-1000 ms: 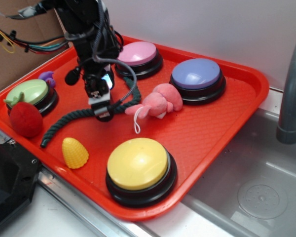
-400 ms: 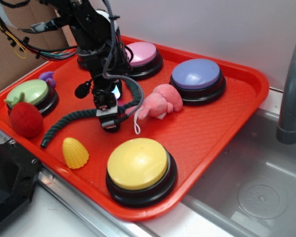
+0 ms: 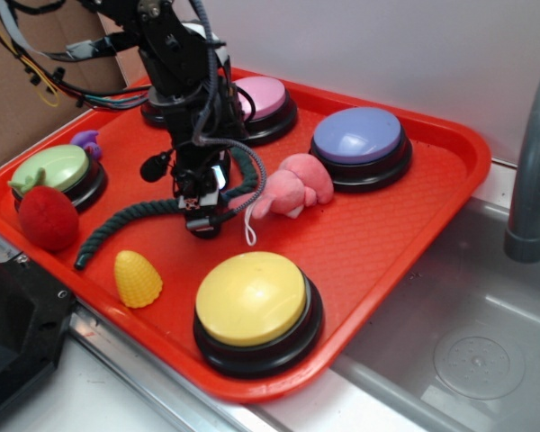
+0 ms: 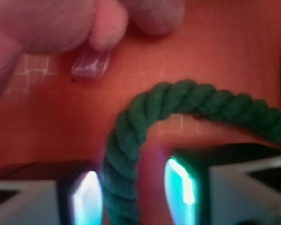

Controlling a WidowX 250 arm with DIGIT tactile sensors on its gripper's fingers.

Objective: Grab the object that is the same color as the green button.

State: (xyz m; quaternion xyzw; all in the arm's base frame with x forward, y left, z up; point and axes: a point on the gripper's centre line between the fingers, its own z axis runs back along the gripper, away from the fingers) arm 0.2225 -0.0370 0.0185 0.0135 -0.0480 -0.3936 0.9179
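One red tray (image 3: 405, 225) carries five dome buttons, including one green button (image 3: 56, 167). One dark green twisted rope (image 4: 131, 140) curves between the open gripper (image 3: 201, 214) fingers, ungrasped.

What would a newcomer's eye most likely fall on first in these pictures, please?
Probably the black gripper planted mid-tray, its fingers straddling the dark green rope that snakes across the red tray; the wrist view shows the rope running between the pads. Next come the large yellow button at the tray's near edge and the pink plush toy just right of the gripper.
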